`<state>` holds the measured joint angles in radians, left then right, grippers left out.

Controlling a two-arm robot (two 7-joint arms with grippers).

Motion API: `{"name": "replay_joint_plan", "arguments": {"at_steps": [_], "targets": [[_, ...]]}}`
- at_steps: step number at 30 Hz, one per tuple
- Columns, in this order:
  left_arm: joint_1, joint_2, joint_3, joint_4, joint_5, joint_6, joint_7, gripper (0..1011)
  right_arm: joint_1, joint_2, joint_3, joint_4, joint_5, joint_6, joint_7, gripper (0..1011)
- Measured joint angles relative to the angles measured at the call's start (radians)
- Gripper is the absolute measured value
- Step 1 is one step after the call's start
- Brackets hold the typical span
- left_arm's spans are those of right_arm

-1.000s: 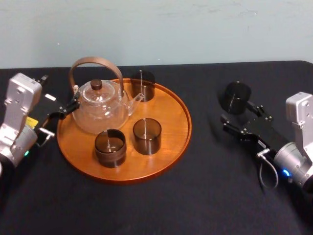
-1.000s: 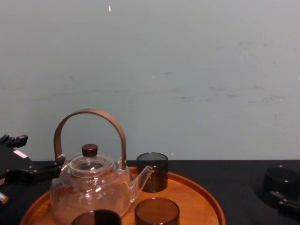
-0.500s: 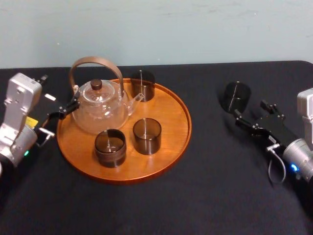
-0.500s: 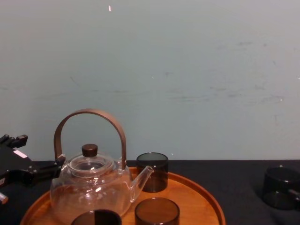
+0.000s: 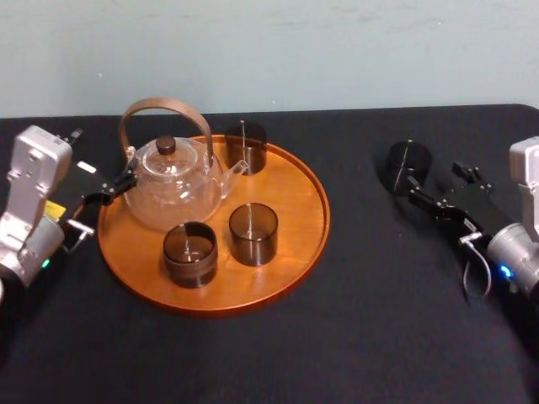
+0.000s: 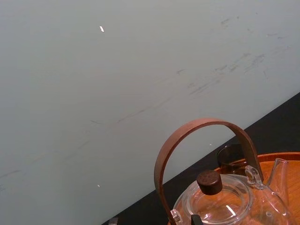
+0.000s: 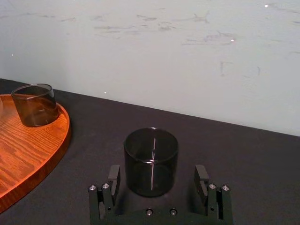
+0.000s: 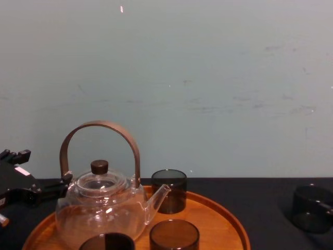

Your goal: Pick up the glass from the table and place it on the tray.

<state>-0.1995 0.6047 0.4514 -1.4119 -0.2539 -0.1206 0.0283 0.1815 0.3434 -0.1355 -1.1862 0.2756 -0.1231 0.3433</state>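
Right now I am looking across the table (image 5: 354,337), and the risk there is the glass sliding on all that flat black surface: a shove from the arm instead of a squeeze would be skating it away. The tray (image 5: 299,244) is lying well to the left of the work, and its raised rim is what I am worrying about for the carry, since coming in too low would be clipping the glass on that lip. On it, the teapot (image 5: 173,181) and three other glasses (image 5: 253,234) are crowding the left and middle, leaving bare wood mainly on the right, so a careless set-down would be knocking glass against glass. The left gripper (image 5: 114,189) is sitting idle at the tray's left edge, just beside the teapot, and it is open. The glass (image 7: 151,161) is standing upright on the table, well apart from the tray; dark, smooth and round, it is looking slippery to me. The right gripper (image 7: 157,178) is just short of it with its fingers (image 7: 114,177) spread wide, neither touching, so closing off-centre or too shallow would be squirting it out or tipping it.
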Motion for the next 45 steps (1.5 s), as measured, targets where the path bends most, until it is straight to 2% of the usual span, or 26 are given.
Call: {"name": "replay_joint_plan", "arguments": {"at_steps": [8, 17, 34, 45], "targets": [[0.000, 0.000, 0.000, 0.000, 0.000, 0.000, 0.000, 1009, 0.057, -0.016, -0.022, 0.069, -0.021, -0.016, 0.023, 1002], [0.000, 0.000, 0.000, 0.000, 0.000, 0.000, 0.000, 1009, 0.122, -0.035, -0.032, 0.163, -0.019, -0.034, 0.050, 1002], [0.000, 0.000, 0.000, 0.000, 0.000, 0.000, 0.000, 1009, 0.190, -0.054, -0.040, 0.259, -0.018, -0.053, 0.063, 1002], [0.000, 0.000, 0.000, 0.000, 0.000, 0.000, 0.000, 1009, 0.246, -0.073, -0.043, 0.345, -0.027, -0.072, 0.067, 1002]]}}
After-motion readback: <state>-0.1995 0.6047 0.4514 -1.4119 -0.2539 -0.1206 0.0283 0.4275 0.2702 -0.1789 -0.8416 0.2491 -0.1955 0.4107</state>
